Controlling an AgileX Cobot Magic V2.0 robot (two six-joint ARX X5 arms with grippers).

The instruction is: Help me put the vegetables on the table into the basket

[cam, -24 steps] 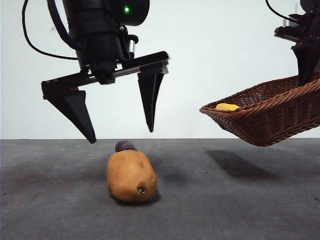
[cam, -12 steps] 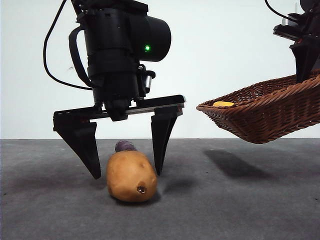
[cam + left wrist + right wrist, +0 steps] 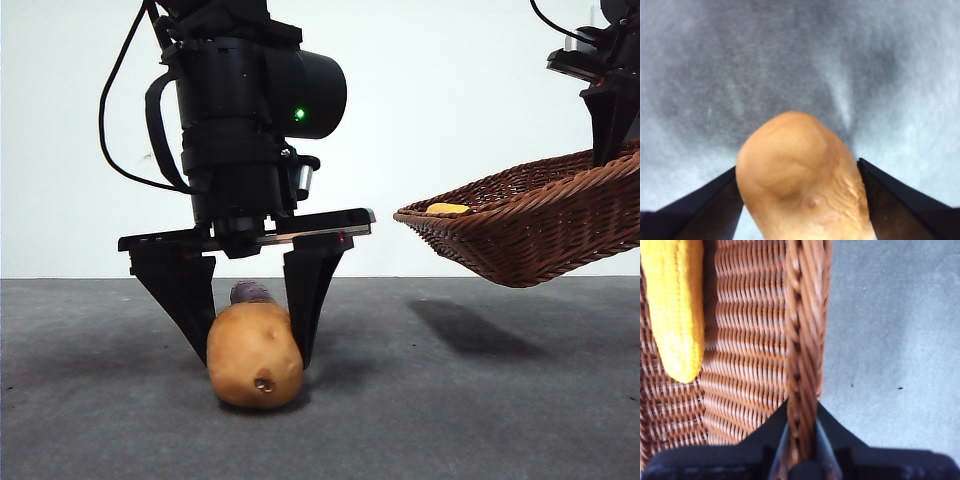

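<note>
The left gripper [image 3: 250, 345] is down at the table [image 3: 480, 400], with one black jaw on each side of the potato [image 3: 254, 354]. Both jaws are closed in against the flanks of the potato, as the left wrist view confirms, where the potato [image 3: 802, 180] fills the gap between them. The potato rests on the table with its dark eye facing the front camera. The small purple vegetable [image 3: 251, 292] lies on the table just behind the potato, partly hidden by it. The right gripper [image 3: 802, 440] is clamped on the braided rim of the basket [image 3: 802, 340]. The basket [image 3: 540, 230] is held above the table, tilted, well apart from the potato. The yellow corn piece [image 3: 677, 305] lies inside the basket on the woven floor.
</note>
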